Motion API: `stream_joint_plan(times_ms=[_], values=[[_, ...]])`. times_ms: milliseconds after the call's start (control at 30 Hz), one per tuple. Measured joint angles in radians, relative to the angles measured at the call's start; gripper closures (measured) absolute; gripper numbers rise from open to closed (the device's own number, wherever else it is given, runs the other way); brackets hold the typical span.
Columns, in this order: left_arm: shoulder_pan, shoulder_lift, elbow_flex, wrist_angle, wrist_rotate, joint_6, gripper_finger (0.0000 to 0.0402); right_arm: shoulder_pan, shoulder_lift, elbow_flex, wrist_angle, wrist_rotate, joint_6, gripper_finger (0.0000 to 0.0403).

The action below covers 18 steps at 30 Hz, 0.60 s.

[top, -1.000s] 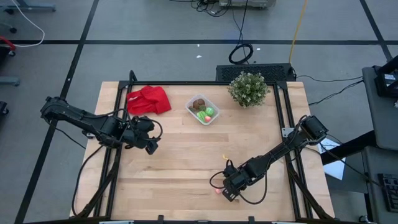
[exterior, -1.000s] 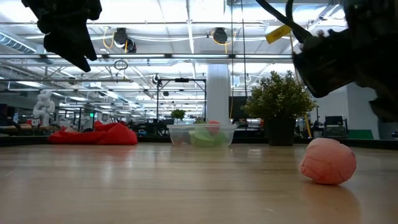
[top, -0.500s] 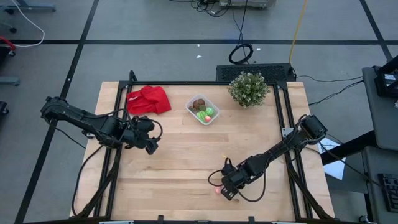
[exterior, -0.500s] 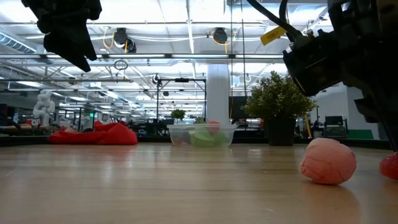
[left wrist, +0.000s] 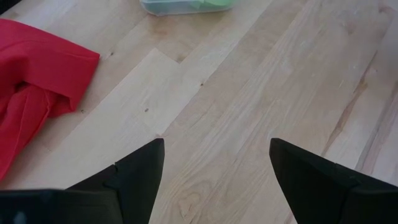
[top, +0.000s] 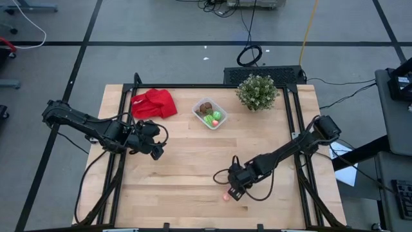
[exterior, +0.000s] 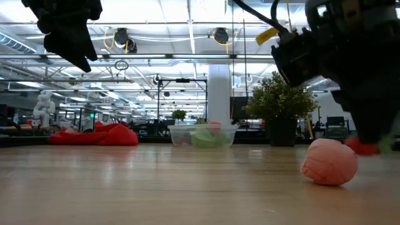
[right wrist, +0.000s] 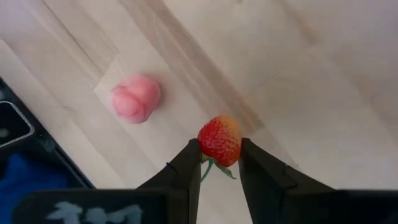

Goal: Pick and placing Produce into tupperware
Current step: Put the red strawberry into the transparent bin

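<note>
While the pale, grain-streaked wooden table (top: 187, 161) is being viewed from above, a small red toy strawberry (right wrist: 219, 140), dimpled and glossy with a thin green stalk, is being clamped between the two dark fingers of the right gripper (right wrist: 219, 163) and is being held clear of the boards near the table's front edge. Close by it, a rounded pink toy fruit (right wrist: 135, 98) with a soft crease across its matte surface is being left lying on the wood. Toward the back of the table, a small clear plastic rectangular tupperware (top: 210, 114) with rounded corners is being occupied by a brown piece, green pieces and a red piece of toy produce. Beside it, a crumpled red cloth (top: 154, 103) is being left in loose folds, and on its other side a bushy green potted plant (top: 257, 91) is being kept upright. Over the table's left side, well apart from the container, the left gripper (left wrist: 216, 163) is being held with its blunt dark fingers spread wide around nothing.
</note>
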Motion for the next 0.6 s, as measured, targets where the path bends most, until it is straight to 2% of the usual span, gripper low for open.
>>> stream_joint_plan(times_ms=[267,600], values=[[0.001,0.000,0.000,0.000,0.000,0.000,0.0105,-0.087,-0.123,0.000,-0.072,0.034,-0.088,0.0319],[0.001,0.000,0.000,0.000,-0.002,0.000,0.0105,-0.319,-0.215,0.006,-0.040,0.052,-0.391,0.0319]])
